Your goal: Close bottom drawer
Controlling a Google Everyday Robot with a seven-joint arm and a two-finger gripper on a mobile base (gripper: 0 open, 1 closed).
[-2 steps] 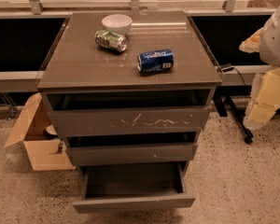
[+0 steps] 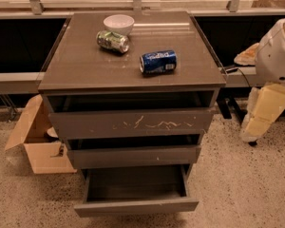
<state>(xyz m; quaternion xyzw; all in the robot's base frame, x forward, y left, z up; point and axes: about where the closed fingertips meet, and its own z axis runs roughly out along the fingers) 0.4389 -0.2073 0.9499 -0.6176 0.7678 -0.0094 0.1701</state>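
The bottom drawer (image 2: 136, 206) is the lowest of three in the grey-brown cabinet (image 2: 133, 75). It stands pulled out, its plain flat front well forward of the others and its shallow box open to view and empty. Above it are the middle drawer front (image 2: 133, 156) and the taller scratched top drawer front (image 2: 133, 123), both slightly ajar. My arm hangs at the right of the cabinet, with the cream-coloured gripper (image 2: 262, 112) pointing down beside the cabinet's right side, apart from it and well above the bottom drawer.
On the cabinet top lie a blue can (image 2: 157, 61) and a green can (image 2: 113, 41) on their sides, with a white bowl (image 2: 118, 23) behind. An open cardboard box (image 2: 38, 151) sits on the floor at the left. Dark low shelving runs behind both sides.
My arm and gripper have dropped a little lower and shifted slightly left, toward the cabinet. The drawers and the cans have not moved.
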